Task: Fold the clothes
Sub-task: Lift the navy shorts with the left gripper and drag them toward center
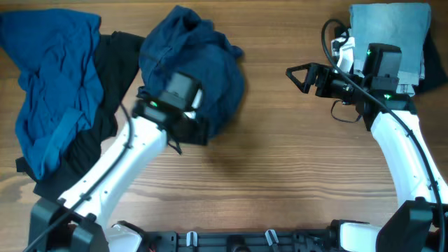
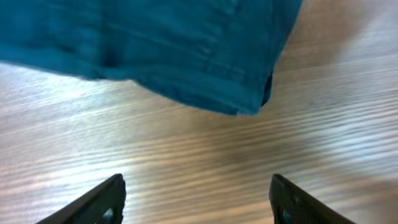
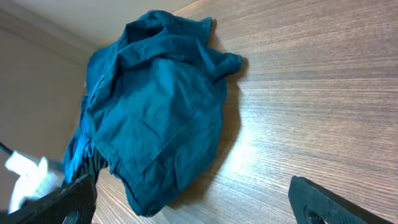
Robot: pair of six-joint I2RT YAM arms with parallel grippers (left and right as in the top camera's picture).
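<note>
Navy shorts (image 1: 199, 66): a crumpled heap on the tabletop (image 1: 280, 175), left of centre and toward the far edge. No flat outline, and waist and leg openings can't be told apart. In the overhead view the heap's long axis runs roughly far-to-near. It has a bunched peak at the far end, a broader lobe nearest the robot, and one small flap poking out to the right. The right wrist view shows the same heap (image 3: 155, 106), stretched along the wood with stitched seams visible.

Left gripper (image 1: 187, 133): at the near edge of the heap, with the wrist body overlapping the cloth from above. In the left wrist view its jaws (image 2: 197, 180) stand wide apart with only bare wood between them. A stitched hem corner of the shorts (image 2: 205, 68) sits beyond the tips, not between them. Holding nothing.

Right gripper (image 1: 297, 78): well to the right of the heap, pointing left toward it. Its jaws (image 3: 191, 183) are spread wide and empty.

Other clothes:
- Brighter blue garment (image 1: 56, 91): rumpled, at far left.
- Black piece (image 1: 112, 70): partly under the blue garment, between it and the shorts.
- Pale denim piece (image 1: 388, 24): lying flat at the far right corner, behind the right arm.
</note>
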